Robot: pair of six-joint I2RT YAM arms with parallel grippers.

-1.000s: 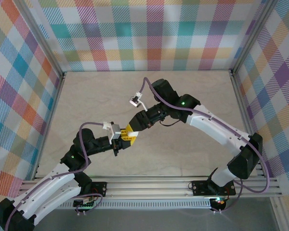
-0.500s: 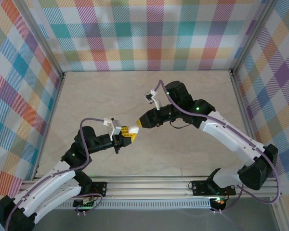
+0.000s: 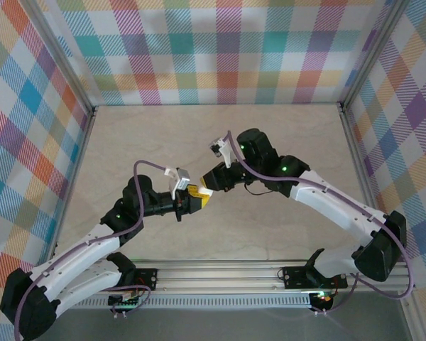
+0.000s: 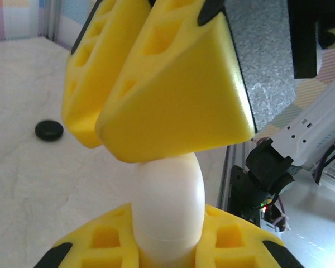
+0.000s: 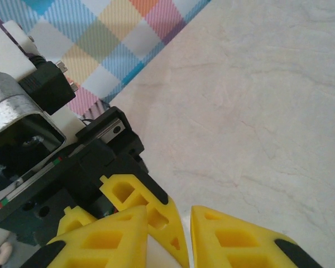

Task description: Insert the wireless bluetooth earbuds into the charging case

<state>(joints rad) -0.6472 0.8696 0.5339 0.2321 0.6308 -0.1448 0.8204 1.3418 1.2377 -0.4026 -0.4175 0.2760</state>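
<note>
Black and round, a small disc (image 4: 48,130) lies on the table (image 4: 22,167) far to the left in the left wrist view, well apart from the work; you cannot tell from here if it is an earbud or something else. Next comes your left gripper (image 3: 197,199). Its fingers are pressed on the case (image 4: 168,201), a smooth white egg shape with a fine seam low on it, and they hold it in the air over the middle of the table. Compared with one second ago this arm has reached more forward and to the right, so the case was carried toward the other arm. To the right of it stands your right gripper (image 3: 209,187). Half a second ago it was drawn back a little, and now it is again just above the case, its tips touching or nearly touching the white top. Its fingers came closer together and leave a slim gap; whether they pinch an earbud there is hidden, so do not count on it. By my judgement you are at the meeting step: one arm offers the case, the other comes to it. The seam looks closed, so the case may need opening before any earbud can go in
</note>
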